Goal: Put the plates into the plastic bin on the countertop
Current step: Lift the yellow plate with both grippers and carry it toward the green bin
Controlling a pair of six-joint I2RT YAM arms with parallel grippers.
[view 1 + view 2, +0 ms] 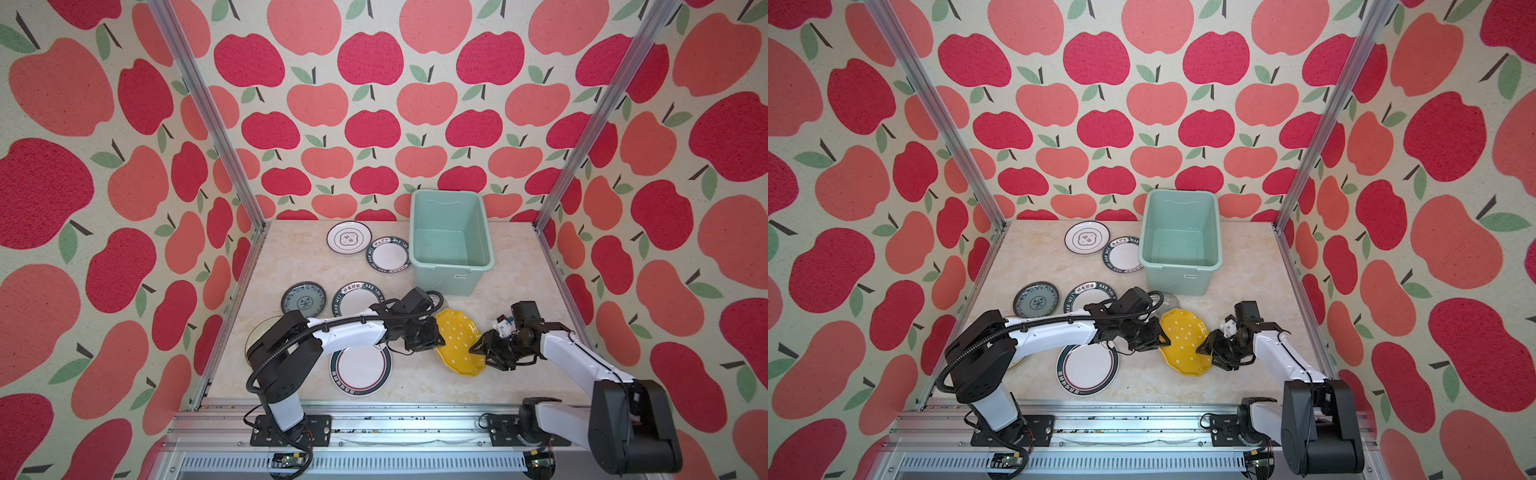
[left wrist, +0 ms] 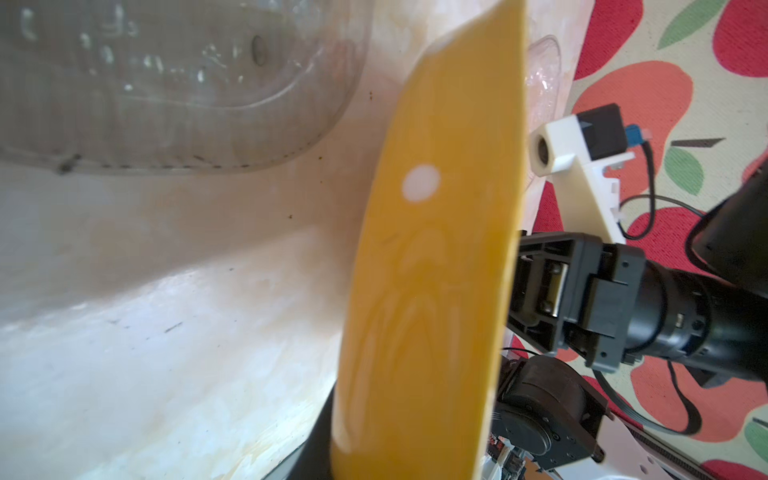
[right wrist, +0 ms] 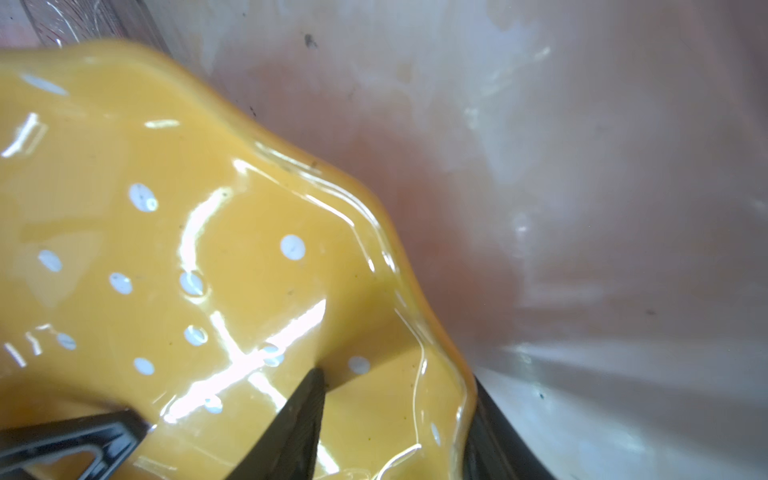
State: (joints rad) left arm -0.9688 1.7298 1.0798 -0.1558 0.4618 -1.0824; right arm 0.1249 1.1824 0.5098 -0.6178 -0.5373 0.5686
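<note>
Right gripper (image 1: 476,351): jaws half spread across the rim of the yellow scalloped plate (image 1: 457,340). In its wrist view I see one finger (image 3: 297,419) lying on the dotted face and the other dark beneath the rim. I read that as not yet a hold.

Left gripper (image 1: 439,337): at the plate's opposite edge. In that wrist view the yellow scalloped plate (image 2: 432,257) cuts through almost edge-on. These jaws grip it.

The plate is tilted between both arms over the countertop (image 1: 291,266), near the front of the plastic bin (image 1: 446,279) but outside it.

Farther out, a clear glass plate (image 2: 166,104) lies flat between the left gripper and the bin. A lettered-rim plate (image 1: 360,369) lies below the left forearm, with a blue-patterned plate (image 1: 303,299) beyond.
</note>
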